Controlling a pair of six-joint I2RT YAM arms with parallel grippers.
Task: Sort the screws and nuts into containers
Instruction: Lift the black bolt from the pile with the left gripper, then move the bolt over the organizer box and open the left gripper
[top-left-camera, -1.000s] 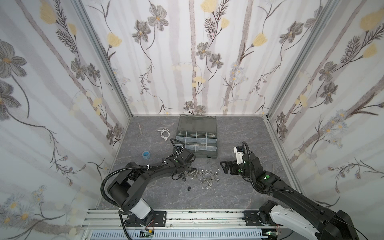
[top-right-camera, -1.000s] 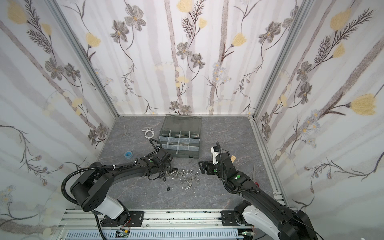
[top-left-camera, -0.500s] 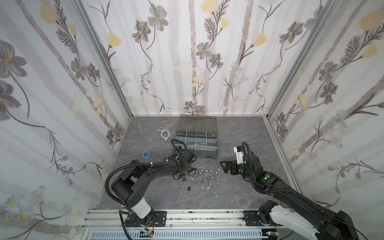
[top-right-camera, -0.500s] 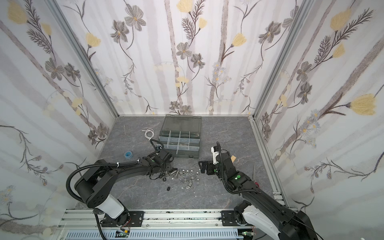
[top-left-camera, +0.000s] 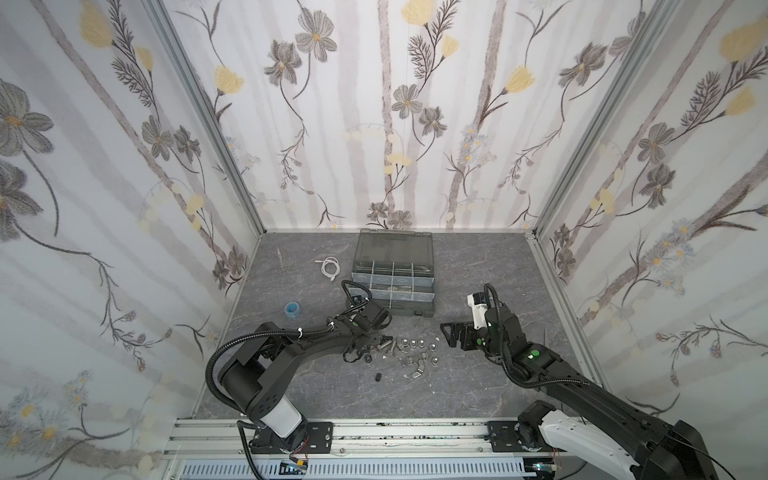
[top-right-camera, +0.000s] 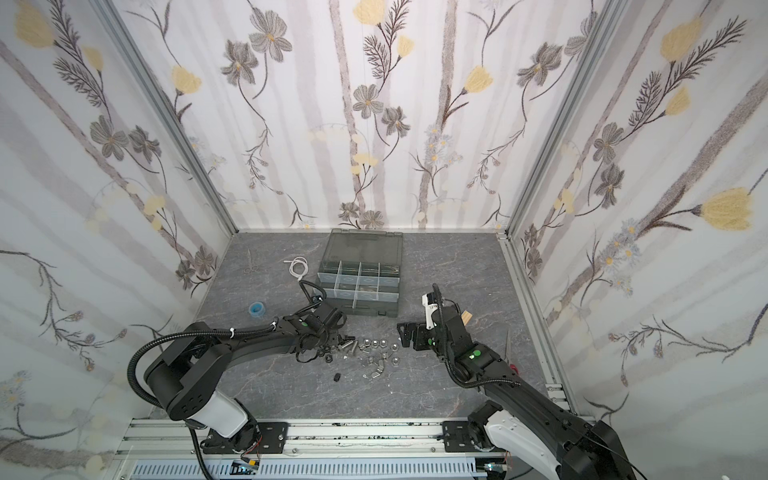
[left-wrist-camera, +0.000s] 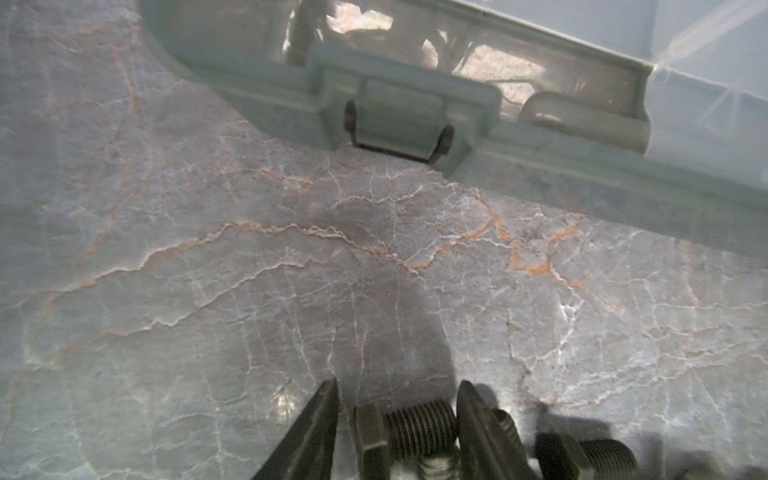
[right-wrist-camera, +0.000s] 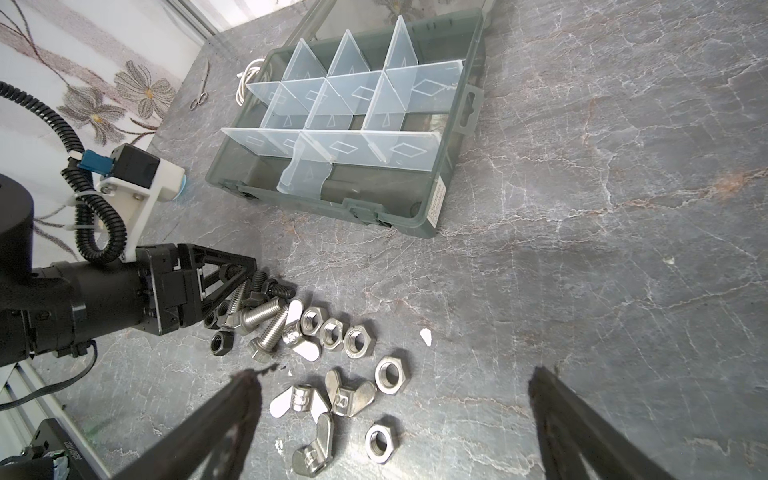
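Left wrist | black screw (left-wrist-camera: 417, 426) between fingers (left-wrist-camera: 311, 436) | another screw (left-wrist-camera: 598, 455) beside

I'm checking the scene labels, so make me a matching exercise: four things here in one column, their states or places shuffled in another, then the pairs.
1. left gripper
2. right gripper
3. organizer case
4. blue roll

A. stands open
B. jaws astride a black bolt
C. lies left of the case in both top views
D. jaws wide apart, holding nothing

Pairs: 1-B, 2-D, 3-A, 4-C
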